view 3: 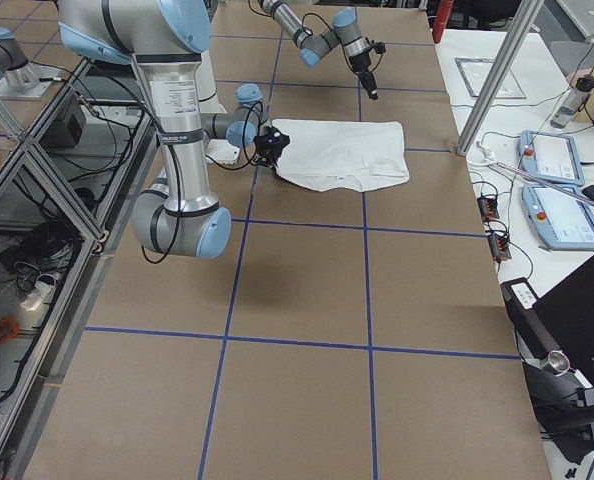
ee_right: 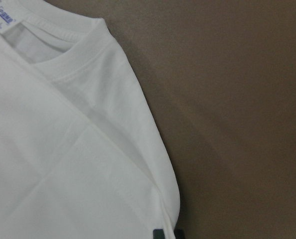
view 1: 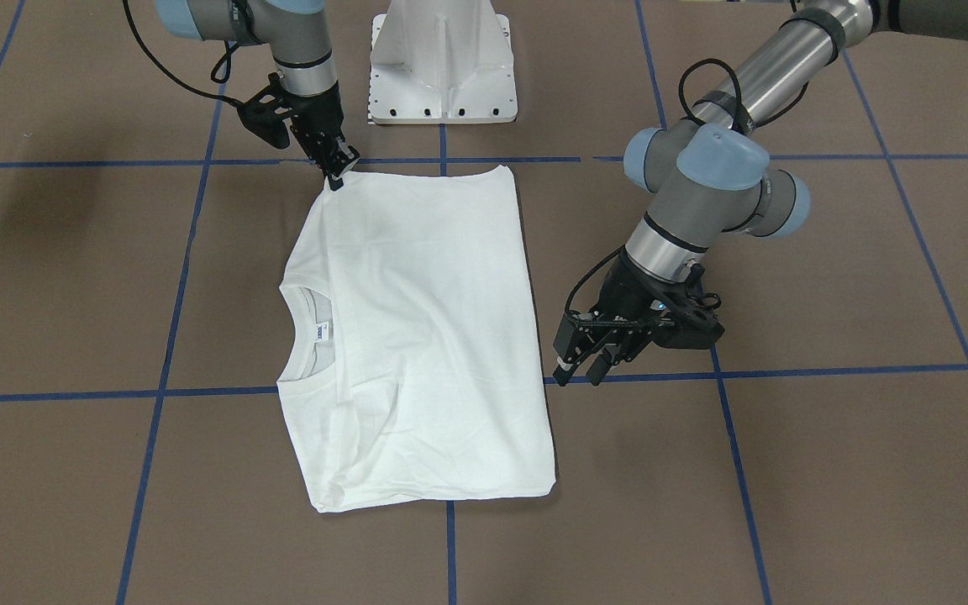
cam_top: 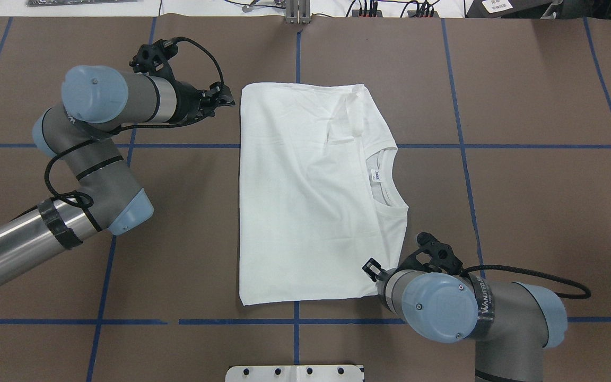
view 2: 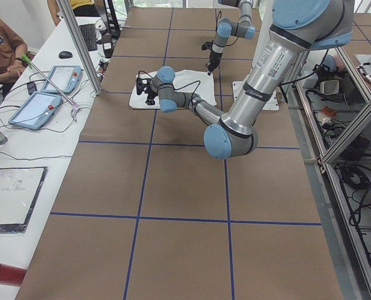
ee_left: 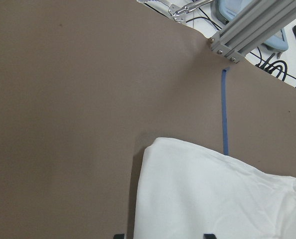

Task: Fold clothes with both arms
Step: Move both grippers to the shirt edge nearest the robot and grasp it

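Note:
The white shirt (view 1: 425, 336) lies flat on the brown table, folded into a rectangle, with its neck label (view 1: 322, 332) showing; the black print is hidden. It also shows in the overhead view (cam_top: 305, 201). My left gripper (view 1: 578, 380) is open and empty, a little above the hem edge. In the left wrist view (ee_left: 163, 236) its fingertips stand wide apart over the shirt's far corner (ee_left: 153, 149). My right gripper (view 1: 336, 178) is shut on the shirt's shoulder corner nearest the robot base. It also shows in the overhead view (cam_top: 370, 268) and the right wrist view (ee_right: 167, 234).
The white pedestal base (view 1: 442, 67) stands at the table's robot-side edge. Blue tape lines (view 1: 450, 546) cross the brown table. An operators' desk with tablets (view 2: 48, 94) and a person (view 2: 1, 50) lie beyond the far edge, behind an aluminium post (view 2: 79, 44).

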Tool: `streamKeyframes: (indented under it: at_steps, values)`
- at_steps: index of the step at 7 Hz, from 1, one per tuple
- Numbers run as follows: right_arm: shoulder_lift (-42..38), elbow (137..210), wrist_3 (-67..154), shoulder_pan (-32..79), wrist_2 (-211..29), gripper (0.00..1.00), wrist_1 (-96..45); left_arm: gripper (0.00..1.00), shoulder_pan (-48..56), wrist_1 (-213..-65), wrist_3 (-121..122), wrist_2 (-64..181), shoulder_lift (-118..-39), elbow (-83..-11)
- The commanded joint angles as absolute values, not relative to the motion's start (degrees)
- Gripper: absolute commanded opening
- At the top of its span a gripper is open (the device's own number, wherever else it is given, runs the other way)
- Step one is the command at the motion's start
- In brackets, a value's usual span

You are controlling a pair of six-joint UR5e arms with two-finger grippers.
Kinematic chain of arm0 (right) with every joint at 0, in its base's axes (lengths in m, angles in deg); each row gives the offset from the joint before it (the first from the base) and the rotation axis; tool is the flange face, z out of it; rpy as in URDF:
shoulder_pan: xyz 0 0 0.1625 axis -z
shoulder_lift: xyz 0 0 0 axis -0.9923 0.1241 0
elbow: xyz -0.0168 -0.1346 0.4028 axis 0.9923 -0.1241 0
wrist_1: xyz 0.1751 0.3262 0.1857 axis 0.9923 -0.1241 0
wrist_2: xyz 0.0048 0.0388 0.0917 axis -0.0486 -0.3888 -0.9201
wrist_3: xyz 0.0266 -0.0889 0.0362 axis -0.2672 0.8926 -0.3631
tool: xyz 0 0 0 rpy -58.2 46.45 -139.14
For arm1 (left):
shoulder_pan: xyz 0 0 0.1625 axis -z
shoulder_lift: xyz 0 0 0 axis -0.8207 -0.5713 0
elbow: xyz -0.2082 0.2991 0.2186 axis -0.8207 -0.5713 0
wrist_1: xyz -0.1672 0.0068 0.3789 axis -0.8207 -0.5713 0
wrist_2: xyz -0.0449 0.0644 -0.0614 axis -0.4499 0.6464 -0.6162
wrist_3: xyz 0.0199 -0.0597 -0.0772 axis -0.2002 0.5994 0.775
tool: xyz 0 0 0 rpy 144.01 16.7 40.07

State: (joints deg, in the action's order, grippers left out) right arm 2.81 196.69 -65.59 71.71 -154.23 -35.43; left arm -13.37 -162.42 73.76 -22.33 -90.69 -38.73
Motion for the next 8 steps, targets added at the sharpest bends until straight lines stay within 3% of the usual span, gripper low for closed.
streamKeyframes:
  at_steps: [1, 5, 8]
  values:
    - [3.0, 198.6, -65.5, 71.7, -156.2, 0.0, -37.3, 0.61, -20.6, -155.8, 83.5, -21.4, -82.8, -53.2]
    - [3.0, 200.0, -65.4, 71.5, -157.6, 0.0, -37.6, 0.61, -39.6, -142.3, 97.7, -11.1, -79.3, -62.2]
    - [2.8, 199.8, -65.2, 71.7, -159.9, 0.0, -37.6, 0.61, -41.3, -138.7, 100.1, -11.0, -77.1, -64.6]
